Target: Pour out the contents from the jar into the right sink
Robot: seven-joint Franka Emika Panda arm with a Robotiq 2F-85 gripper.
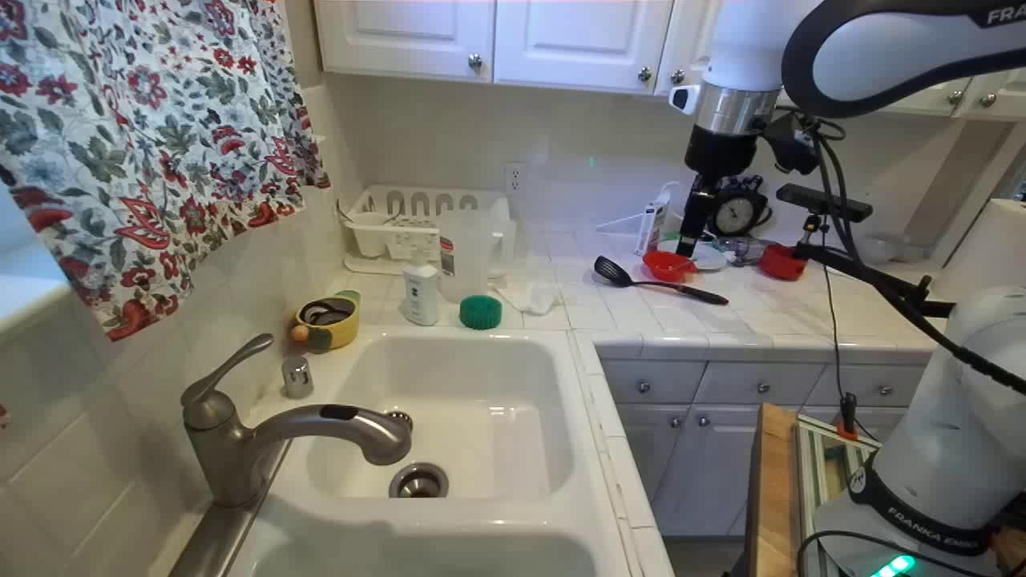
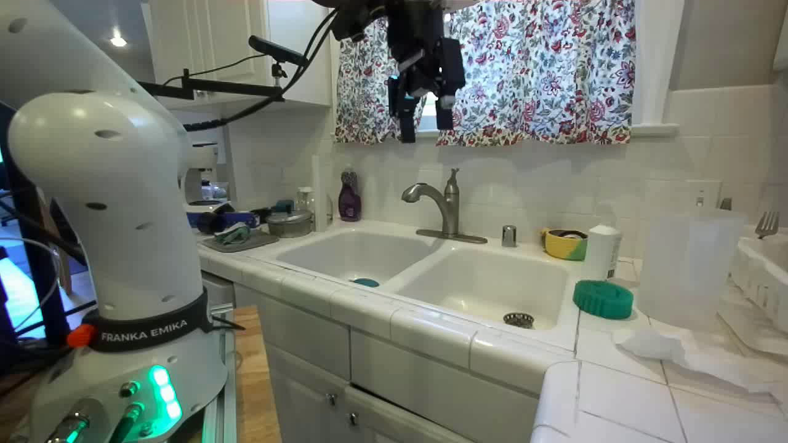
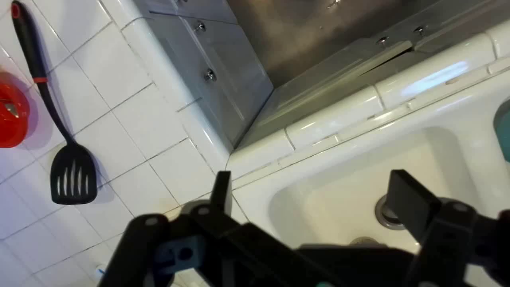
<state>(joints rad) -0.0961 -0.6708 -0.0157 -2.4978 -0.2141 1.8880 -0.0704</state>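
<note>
Fingers point(image 3: 412, 204): spread, a wide gap showing between them in the wrist view. They point downward and hang well above the tabletop point(image 2: 622, 400).

Right sink point(image 1: 497, 441): a white enamel basin with rounded corners, let into the tiled tabletop. A round metal drain point(image 1: 419, 482) shows in its floor. In the wrist view the basin lies at lower right, partly hidden by the fingers.

Left sink point(image 2: 345, 246): adjoins the right sink across a low dividing wall point(image 1: 481, 510); a teal item point(image 2: 365, 282) in it is partly hidden. The faucet point(image 2: 452, 209) stands upright behind the sinks, near the dividing wall, with a metal cap point(image 2: 509, 236) just beside its base.

Around the right sink's outer end stand a yellow container point(image 2: 557, 247) with dark objects point(image 1: 327, 311) inside, an upright white bottle point(image 2: 602, 249), a round green item point(image 2: 603, 299) and a tall translucent container point(image 2: 686, 264); the contents of the last cannot be made out. A white dish rack point(image 1: 413, 240) is just beside this container.

Farther along the tabletop, a black slotted spatula point(image 3: 73, 154) lies flat near a red bowl point(image 3: 12, 133), which holds a metallic item point(image 3: 12, 108), identity not clear. A crumpled white sheet point(image 2: 649, 344) lies near the green item.
</note>
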